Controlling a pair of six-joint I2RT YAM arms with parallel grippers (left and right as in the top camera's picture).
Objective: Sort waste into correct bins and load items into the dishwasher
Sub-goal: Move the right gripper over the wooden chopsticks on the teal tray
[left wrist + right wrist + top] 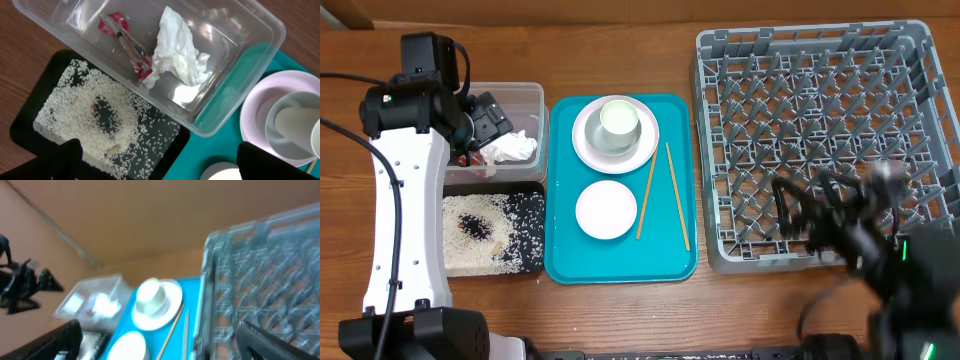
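The clear tub [530,97] holds the crumpled white napkin [510,148] and the red wrapper [127,45]. The napkin also shows in the left wrist view [177,50]. The black tray [532,205] holds the rice grains [480,245] with dark bits. My left gripper [485,120] hangs open and empty over the tub; its fingers frame the left wrist view [167,167]. On the teal tray [565,265] are the pale plate [590,150] with a small bowl [618,122] on it, a second white bowl [606,209] and two chopsticks [646,195]. My right gripper [800,212], blurred, is open over the front of the grey rack [820,130].
The rack fills the right side of the table. The wooden tabletop [620,60] shows behind the trays. The left arm's white link [405,220] runs along the left edge beside the black tray.
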